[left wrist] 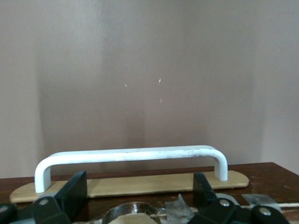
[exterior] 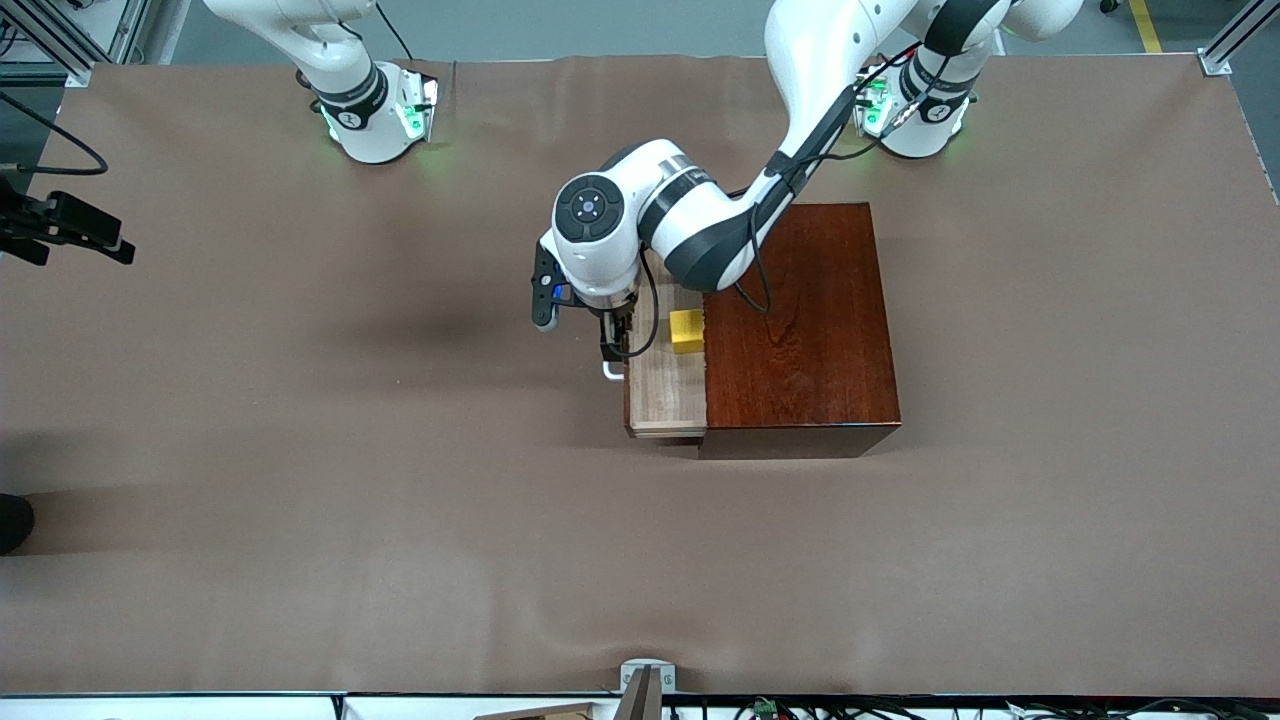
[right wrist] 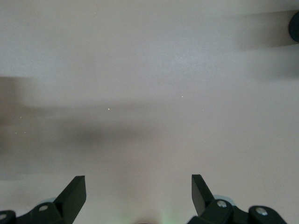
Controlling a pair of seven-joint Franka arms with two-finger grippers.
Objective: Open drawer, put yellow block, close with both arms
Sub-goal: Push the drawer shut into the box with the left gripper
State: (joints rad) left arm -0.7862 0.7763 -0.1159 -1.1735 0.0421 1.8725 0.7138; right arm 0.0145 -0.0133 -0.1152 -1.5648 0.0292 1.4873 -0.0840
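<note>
At the camera's edge lies the brown-covered counter (exterior: 400, 560), matte and faintly rippled, and on it sits the glossy reddish-brown box (exterior: 800, 320) with its drawer (exterior: 665, 400) pulled partway out toward the right arm's end. We see the yellow block (exterior: 686, 330) resting in the light-wood tray, close against the box's front edge. It looks like a small, rigid, light cube with flat faces, easy to pinch across two sides. The drawer strikes us as stiff bare wood that should slide rather than lift; its natural hold is the white handle (left wrist: 131, 156), a smooth, scuffed U-shaped bar standing clear of its wood face. The left end effector (exterior: 612, 345) hangs at that handle, fingers (left wrist: 74, 189) spread wide and gripping nothing, the bar just ahead of them. The right end effector (right wrist: 138, 193), seen also at the front camera's left edge, waits with fingers spread wide over bare counter. We judge a push on the drawer's front should close it.
</note>
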